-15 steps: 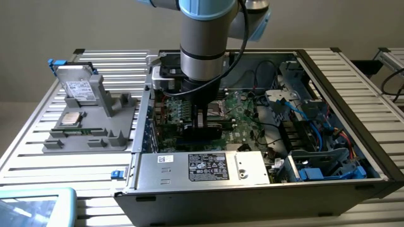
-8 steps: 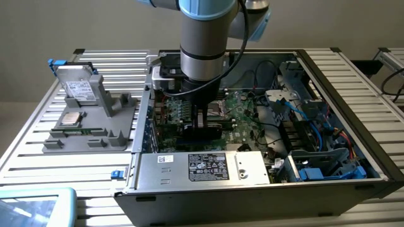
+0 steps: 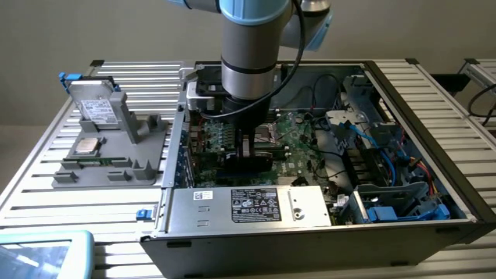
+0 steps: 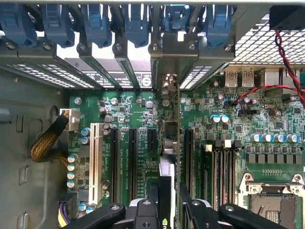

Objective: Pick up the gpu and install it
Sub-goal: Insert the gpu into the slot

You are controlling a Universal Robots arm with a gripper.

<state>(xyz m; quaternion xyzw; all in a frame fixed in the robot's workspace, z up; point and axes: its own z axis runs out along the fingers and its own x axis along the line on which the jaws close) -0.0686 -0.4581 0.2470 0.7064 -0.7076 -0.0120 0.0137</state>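
Note:
My gripper [image 3: 248, 145] is down inside the open computer case [image 3: 434, 232], over the green motherboard [image 3: 298, 131]. It is shut on the gpu [image 3: 248, 164], a dark card held upright just above the board. In the wrist view the gpu [image 4: 170, 138] appears edge-on as a thin strip between my two black fingers [image 4: 143, 212]. It runs along the expansion slots [image 4: 132, 162], and its metal bracket end [image 4: 167, 83] reaches the rear slot openings. I cannot tell whether its edge sits in a slot.
A grey fixture [image 3: 108, 165] on the table at the exterior view's left holds a hard drive [image 3: 99, 107], a CPU [image 3: 85, 145] and a RAM stick [image 3: 97, 161]. The power supply [image 3: 256, 204] lies along the case front. Blue cables [image 3: 387, 157] crowd the case's right side.

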